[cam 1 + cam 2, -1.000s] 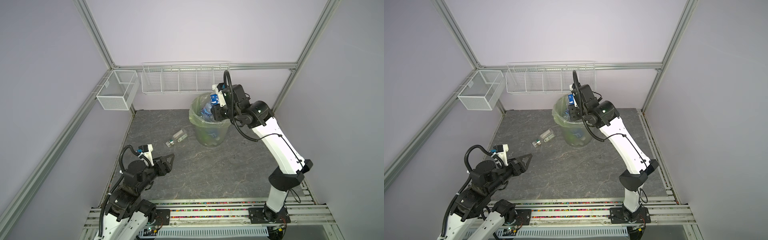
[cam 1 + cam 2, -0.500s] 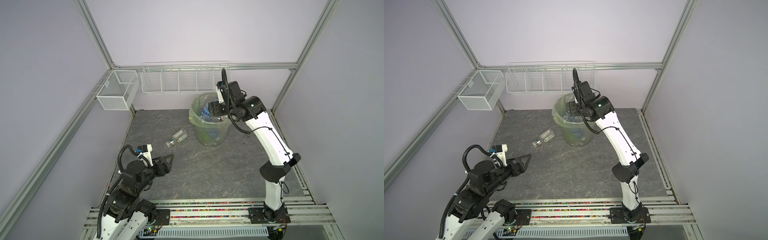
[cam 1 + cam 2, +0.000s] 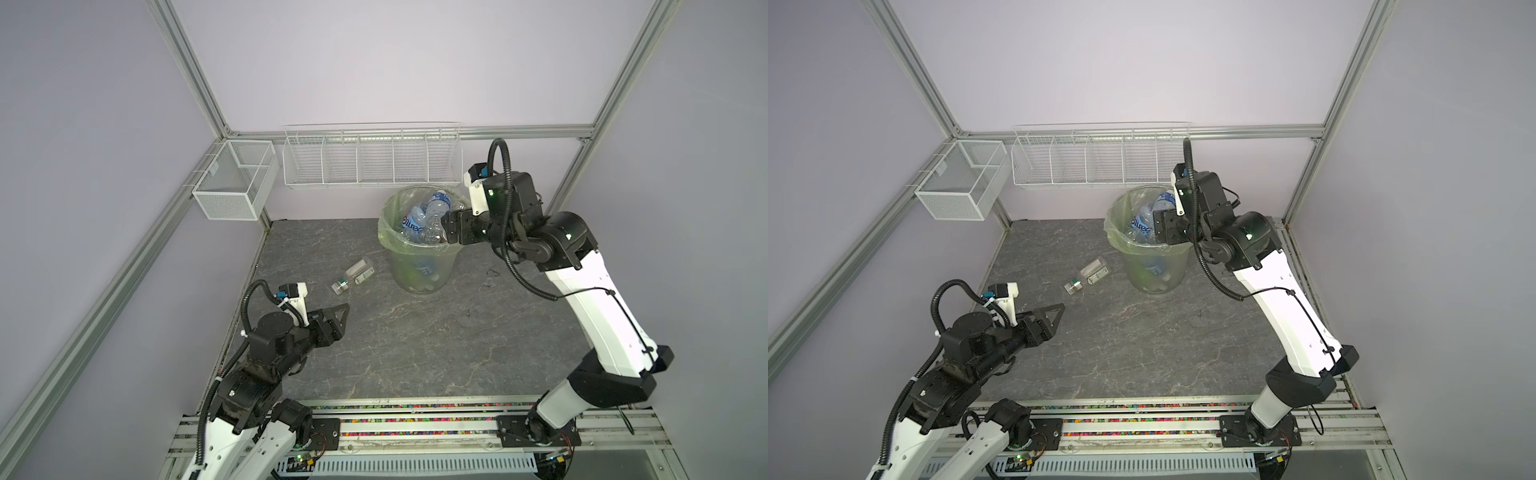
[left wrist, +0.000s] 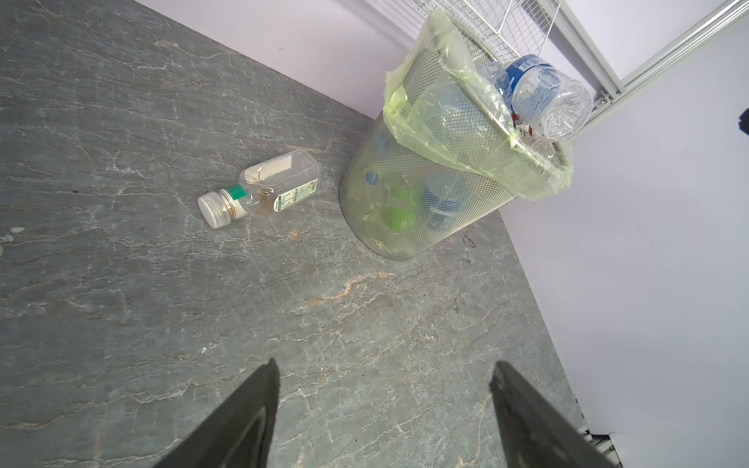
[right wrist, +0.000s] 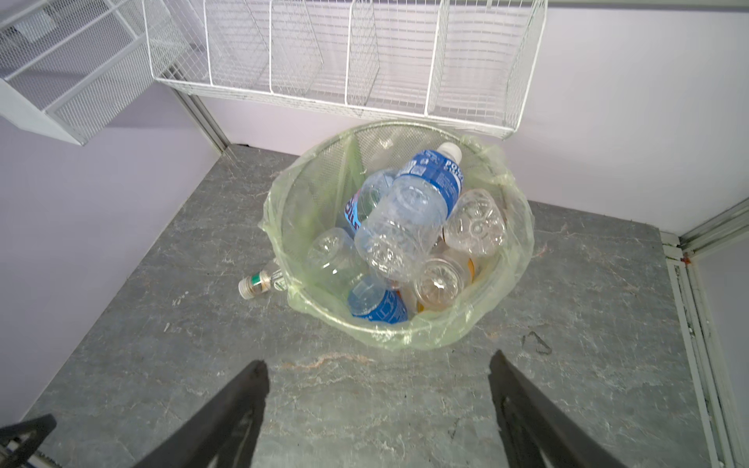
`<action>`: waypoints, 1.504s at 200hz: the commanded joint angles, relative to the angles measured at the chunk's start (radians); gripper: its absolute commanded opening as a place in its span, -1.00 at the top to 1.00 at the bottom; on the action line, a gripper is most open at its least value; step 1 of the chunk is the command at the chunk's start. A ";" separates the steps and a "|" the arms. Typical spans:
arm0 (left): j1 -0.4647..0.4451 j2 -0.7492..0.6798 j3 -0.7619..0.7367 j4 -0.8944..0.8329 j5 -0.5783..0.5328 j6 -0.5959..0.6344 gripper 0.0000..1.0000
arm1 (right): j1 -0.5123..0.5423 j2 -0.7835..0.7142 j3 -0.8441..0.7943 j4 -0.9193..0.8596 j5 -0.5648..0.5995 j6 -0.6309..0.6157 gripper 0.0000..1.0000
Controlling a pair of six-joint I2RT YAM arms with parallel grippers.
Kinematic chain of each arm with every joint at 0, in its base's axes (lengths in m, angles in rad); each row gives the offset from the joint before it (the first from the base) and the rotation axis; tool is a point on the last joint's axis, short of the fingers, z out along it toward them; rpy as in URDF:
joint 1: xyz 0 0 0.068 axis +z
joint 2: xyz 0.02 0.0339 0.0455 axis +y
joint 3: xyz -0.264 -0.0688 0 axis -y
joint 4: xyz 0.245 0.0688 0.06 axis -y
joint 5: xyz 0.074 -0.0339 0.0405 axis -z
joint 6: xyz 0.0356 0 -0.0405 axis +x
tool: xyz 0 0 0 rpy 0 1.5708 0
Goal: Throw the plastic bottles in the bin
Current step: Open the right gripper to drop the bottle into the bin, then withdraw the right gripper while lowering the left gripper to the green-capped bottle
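Bin: round, mesh wall, pale green liner folded over the rim. It stands upright at the back of the worktop, under the long wire basket on the rear wall. A smaller wire basket hangs on the left wall.

Contents: heap of bottles, mostly clear plastic, reaching about rim level. On top lies the blue-labelled bottle, white cap, tilted across the heap, cap end toward the rear wall and rising above the rim. Around it are clear bottle bases facing up, a second blue label low at the near side, and something orange beneath. In the left wrist view, green and blue shapes show through the mesh lower down.

Loose bottle: not in the bin. It lies on its side on the worktop just left of the bin, with a small gap between them. The body is clear and squarish, with a green neck band and a white cap pointing away from the bin.

Right tool: fingers wide apart, nothing between them. In both top views it hangs at the right side of the bin's rim, clear of the worktop, pointing across the mouth.

Left tool: fingers apart, empty. It sits low over the front-left worktop, aimed toward the loose bottle and well apart from it.
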 commanded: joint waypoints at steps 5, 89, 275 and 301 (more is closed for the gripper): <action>-0.001 0.075 0.046 0.041 0.004 0.038 -0.68 | 0.010 -0.106 -0.139 0.055 0.000 0.012 -0.77; 0.061 0.503 0.214 0.180 0.027 0.105 -0.94 | 0.012 -0.489 -0.580 0.102 -0.011 0.051 -0.77; 0.237 1.398 0.838 -0.014 0.110 0.510 -0.92 | 0.010 -0.918 -1.167 0.193 -0.151 0.151 -0.77; 0.237 1.474 0.883 -0.059 0.109 0.540 -0.92 | 0.010 -0.934 -1.188 0.196 -0.150 0.150 -0.77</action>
